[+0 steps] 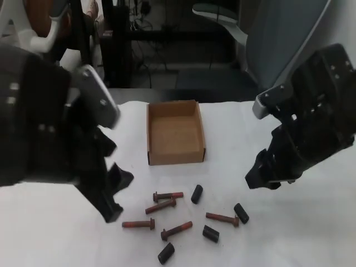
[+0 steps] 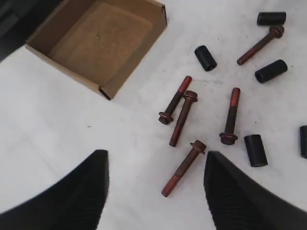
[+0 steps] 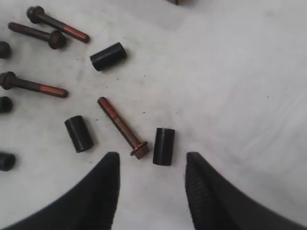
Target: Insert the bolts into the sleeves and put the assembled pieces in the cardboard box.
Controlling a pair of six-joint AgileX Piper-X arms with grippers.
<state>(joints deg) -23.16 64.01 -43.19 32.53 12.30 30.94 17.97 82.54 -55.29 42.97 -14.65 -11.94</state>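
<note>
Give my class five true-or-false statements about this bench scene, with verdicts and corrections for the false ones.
1. The cardboard box holds nothing. True.
2. One gripper grips a bolt. False: the left gripper is open and empty, and so is the right gripper.
3. Five bolts lie on the bench. True.
4. One bolt already sits inside its sleeve. False: no bolt is in any sleeve; all lie loose.
5. The bolts lie inside the box. False: they lie on the bench, outside it.
</note>
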